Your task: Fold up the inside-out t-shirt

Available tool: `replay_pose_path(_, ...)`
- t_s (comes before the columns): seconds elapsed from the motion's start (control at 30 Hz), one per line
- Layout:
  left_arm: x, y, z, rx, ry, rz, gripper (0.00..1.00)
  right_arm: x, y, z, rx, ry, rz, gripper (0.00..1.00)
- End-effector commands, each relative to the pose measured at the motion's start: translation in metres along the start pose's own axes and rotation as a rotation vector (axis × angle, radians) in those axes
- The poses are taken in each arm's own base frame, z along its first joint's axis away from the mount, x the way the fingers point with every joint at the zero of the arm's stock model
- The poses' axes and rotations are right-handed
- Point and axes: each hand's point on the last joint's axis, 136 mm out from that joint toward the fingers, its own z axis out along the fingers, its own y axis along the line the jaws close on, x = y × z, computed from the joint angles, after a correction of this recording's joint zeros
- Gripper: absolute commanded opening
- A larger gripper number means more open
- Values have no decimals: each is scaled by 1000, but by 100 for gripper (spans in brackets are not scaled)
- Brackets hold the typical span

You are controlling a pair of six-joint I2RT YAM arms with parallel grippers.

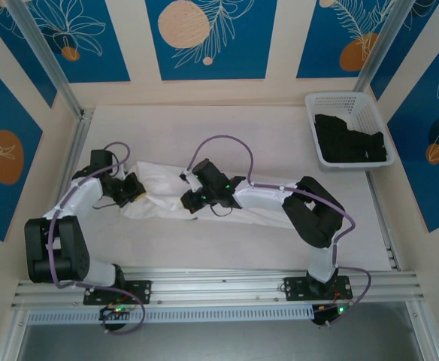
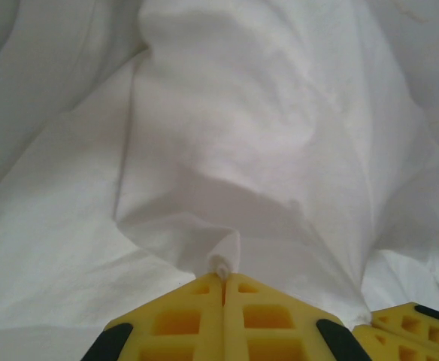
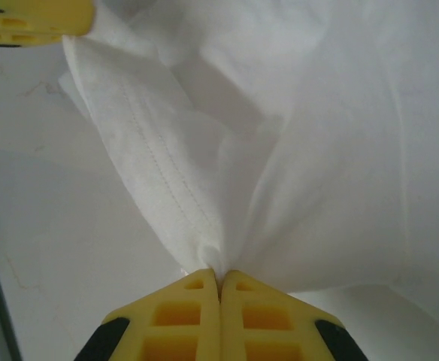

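Top external view shows the white t-shirt (image 1: 163, 184) bunched into a long strip at the middle left of the frame, on the pale table (image 1: 242, 241). The left gripper (image 1: 131, 188) is at its left end and the right gripper (image 1: 192, 198) is near its middle. In the left wrist view the yellow jaws are pressed together, with a small fold of the white cloth pinched between the tips. In the right wrist view the jaws are together too, clamped on a gathered edge with a stitched seam (image 3: 159, 173). At the upper right of the top view, a white basket (image 1: 370, 101) holds a black garment (image 1: 351, 139).
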Motion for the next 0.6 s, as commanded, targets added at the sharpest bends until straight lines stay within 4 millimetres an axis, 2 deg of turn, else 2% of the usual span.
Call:
replay_pose_path(0.0,11,15,-2,-35,-3,-25,6,37,5,4,-54,145,77,8)
replay_pose_path(0.1,9,23,-8,-87,-47,-21,14,44,7,-2,-67,186,60,20)
replay_pose_path(0.2,-9,25,-25,-137,-168,-10,36,32,7,-12,-75,166,22,35)
replay_pose_path(0.27,-20,25,-35,-162,-246,-9,48,20,9,-16,-97,133,12,40)
replay_pose_path(0.33,-30,23,-42,-173,-291,-1,56,8,10,-15,-116,101,8,41)
replay_pose_path(0.43,-43,20,-46,-185,-332,19,60,-6,11,-1,-123,74,1,40)
replay_pose_path(0.57,-63,21,-37,-204,-352,37,69,-7,-1,24,-93,74,33,35)
